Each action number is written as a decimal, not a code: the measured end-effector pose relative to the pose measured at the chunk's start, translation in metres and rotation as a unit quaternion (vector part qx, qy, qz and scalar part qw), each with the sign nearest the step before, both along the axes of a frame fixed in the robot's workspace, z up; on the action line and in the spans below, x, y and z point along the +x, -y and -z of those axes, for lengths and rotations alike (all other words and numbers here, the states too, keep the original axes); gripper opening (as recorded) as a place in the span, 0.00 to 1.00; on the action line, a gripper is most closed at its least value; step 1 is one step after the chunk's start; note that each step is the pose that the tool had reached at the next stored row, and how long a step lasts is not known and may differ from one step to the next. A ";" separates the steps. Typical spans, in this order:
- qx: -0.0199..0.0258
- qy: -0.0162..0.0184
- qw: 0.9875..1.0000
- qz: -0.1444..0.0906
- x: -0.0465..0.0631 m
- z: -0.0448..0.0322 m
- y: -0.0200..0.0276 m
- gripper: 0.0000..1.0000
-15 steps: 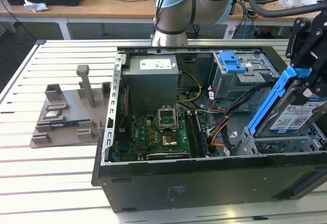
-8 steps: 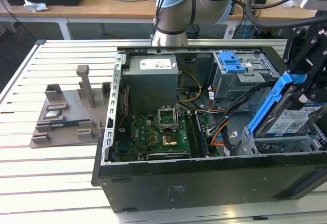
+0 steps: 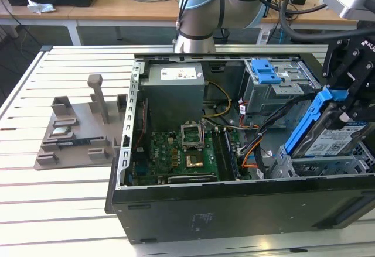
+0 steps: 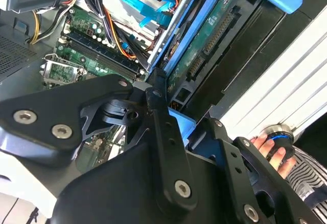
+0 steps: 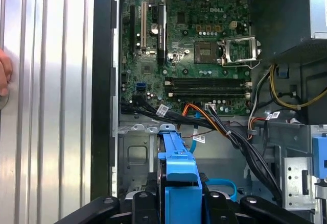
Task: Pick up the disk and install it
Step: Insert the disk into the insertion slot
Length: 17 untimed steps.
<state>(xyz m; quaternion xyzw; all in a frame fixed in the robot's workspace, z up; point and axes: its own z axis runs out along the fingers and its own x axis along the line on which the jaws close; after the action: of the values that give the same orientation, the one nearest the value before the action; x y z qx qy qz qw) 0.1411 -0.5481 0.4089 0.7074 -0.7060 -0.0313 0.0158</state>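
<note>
Over at the exterior view's right, the black gripper (image 3: pixel 350 106) has the disk (image 3: pixel 334 134) clamped between its fingers, the jaws drawn in against the blue carrier rails. The drive hangs tilted, its labelled face turned up and outward, just above the grey bay at the near right corner of the open computer case (image 3: pixel 176 204). Its lower edge sits close to the bay's metal frame; I cannot tell whether they touch.

In the second wrist view the black fingers (image 4: pixel 163 132) close on the blue rail, and the drive's green circuit board (image 4: pixel 207 40) shows on its underside, standing steeply over the case. In the first wrist view the blue rail (image 5: pixel 179 178) runs straight out between the finger links, with the motherboard (image 5: pixel 199 35) and a bundle of cables beyond it.

Further back in the case, a grey drive cage with a blue latch (image 3: pixel 265 71) sits near the power supply. Well apart on the slatted table, towards the exterior view's left, stands the grey stand (image 3: pixel 79 131). A person's hand (image 4: pixel 273 150) rests on a round knob beside the case.
</note>
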 end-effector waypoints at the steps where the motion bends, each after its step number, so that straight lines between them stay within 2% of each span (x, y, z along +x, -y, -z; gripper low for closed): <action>1: 0.000 0.000 1.000 0.000 0.000 0.0002 -0.0001 0.37; 3: 0.000 0.000 1.000 0.000 0.000 0.0001 -0.0001 0.38; 4: 0.000 0.000 1.000 0.000 0.000 0.0002 -0.0001 0.44; 9: 0.000 0.000 1.000 0.000 0.000 0.0003 0.0000 0.43; 10: 0.000 0.000 1.000 0.000 0.000 0.0003 0.0000 0.36; 11: 0.000 0.000 1.000 0.000 0.000 0.0004 -0.0001 0.24; 12: 0.000 0.000 1.000 0.000 0.000 0.0004 -0.0001 0.24; 14: 0.000 0.000 1.000 0.000 0.000 0.0004 -0.0001 0.12; 17: 0.000 0.000 1.000 0.000 0.000 0.0005 0.0000 0.11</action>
<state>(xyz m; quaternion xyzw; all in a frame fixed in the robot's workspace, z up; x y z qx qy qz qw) 0.1411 -0.5481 0.4084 0.7074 -0.7059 -0.0312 0.0160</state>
